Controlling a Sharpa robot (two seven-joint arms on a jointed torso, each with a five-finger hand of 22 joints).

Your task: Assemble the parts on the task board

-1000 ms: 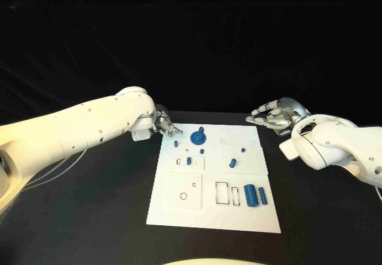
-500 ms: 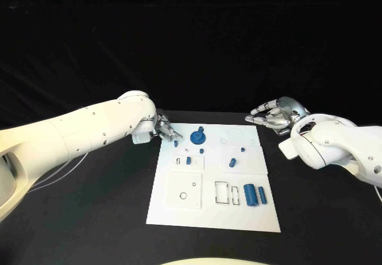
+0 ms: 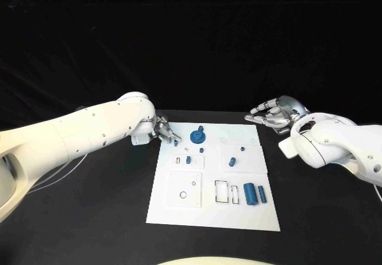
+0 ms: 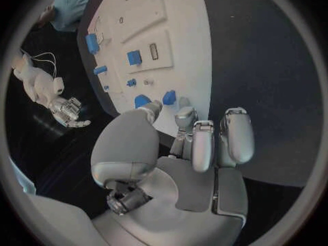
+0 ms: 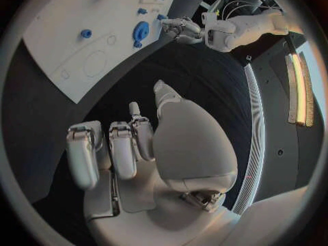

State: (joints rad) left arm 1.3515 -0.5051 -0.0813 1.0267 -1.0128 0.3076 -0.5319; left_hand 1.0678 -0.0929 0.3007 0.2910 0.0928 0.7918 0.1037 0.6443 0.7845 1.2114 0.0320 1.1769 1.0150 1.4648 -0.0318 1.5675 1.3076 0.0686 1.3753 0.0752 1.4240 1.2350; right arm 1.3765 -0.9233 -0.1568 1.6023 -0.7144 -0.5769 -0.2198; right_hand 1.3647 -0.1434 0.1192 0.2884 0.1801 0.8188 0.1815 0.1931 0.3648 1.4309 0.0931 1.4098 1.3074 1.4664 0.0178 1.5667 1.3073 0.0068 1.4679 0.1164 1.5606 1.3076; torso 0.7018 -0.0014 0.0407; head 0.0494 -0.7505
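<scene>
Change: since a second ago the left arm has barely moved, and its fingers are still over the board's upper left corner; the right arm and the blue parts look unmoved.
Table: black table (image 3: 95,221), spanning the lower half of the head view.
Left arm: white left arm (image 3: 72,138) reaching from the left edge toward the centre.
Right arm: white right arm (image 3: 334,146) entering from the right edge.
Task board: white task board (image 3: 208,218), lying flat in the middle of the frame, narrowing toward the top.
Left hand: left hand (image 3: 163,131) at the board's upper left corner; in the left wrist view its fingers (image 4: 235,134) are curled side by side with a small blue part in view between their tips and the thumb.
Right hand: right hand (image 3: 273,115) in the upper right, beside the board's top right corner and off it; fingers bent inward, loosely apart, holding nothing.
Round part: blue round part (image 3: 198,136) near the board's top centre, just right of the left hand.
Cylinder part: blue cylinder part (image 3: 250,194) lying in the board's lower right.
Bar part: slim blue bar part (image 3: 261,193) just right of the cylinder.
Peg part: small blue peg part (image 3: 232,162) right of centre on the board.
</scene>
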